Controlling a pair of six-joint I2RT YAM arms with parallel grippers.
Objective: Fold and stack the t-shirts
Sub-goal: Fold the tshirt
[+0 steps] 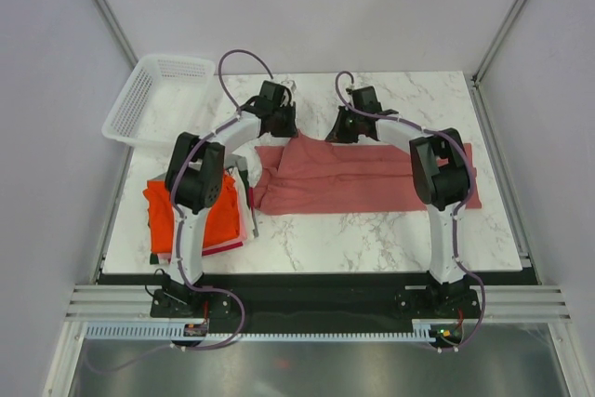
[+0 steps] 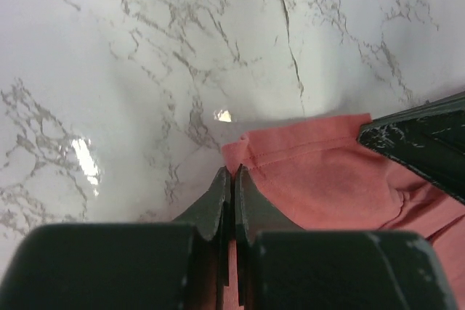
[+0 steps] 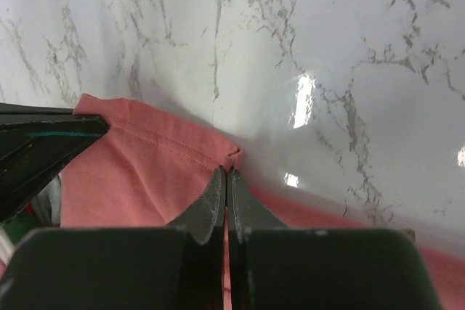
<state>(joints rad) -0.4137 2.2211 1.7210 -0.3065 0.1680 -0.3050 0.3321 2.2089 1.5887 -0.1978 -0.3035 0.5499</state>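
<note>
White, grey-veined marble-look tabletop [image 1: 372, 239] is filling the overhead view, and in the wrist views it is showing bare ahead of the left gripper [image 2: 232, 179] and the right gripper [image 3: 227, 178]. A dusty pinkish-red soft cloth t-shirt [image 1: 363, 183] is lying spread across it. The cloth is trailing from both grippers back toward the arm bases and running out past the right gripper's outer side, and its far edge is bunching into a peak between the two.

The overhead view is showing the pile of folded tees [image 1: 223, 216], bright orange-red on top. It is sitting behind and outward of the left gripper, partly under that arm. The same view alone is showing the white plastic mesh basket [image 1: 153, 99], lying further out on the left gripper's outer side at the table's corner.

The wrist cameras are showing what the overhead view is hiding. The left gripper is pressing its fingers together on the shirt's stitched hem corner, with a strip of pink cloth showing between them. The right gripper is pinching the hem likewise, fingers closed on a small pucker of cloth. Each wrist view is also catching the other gripper's dark finger at its edge.
</note>
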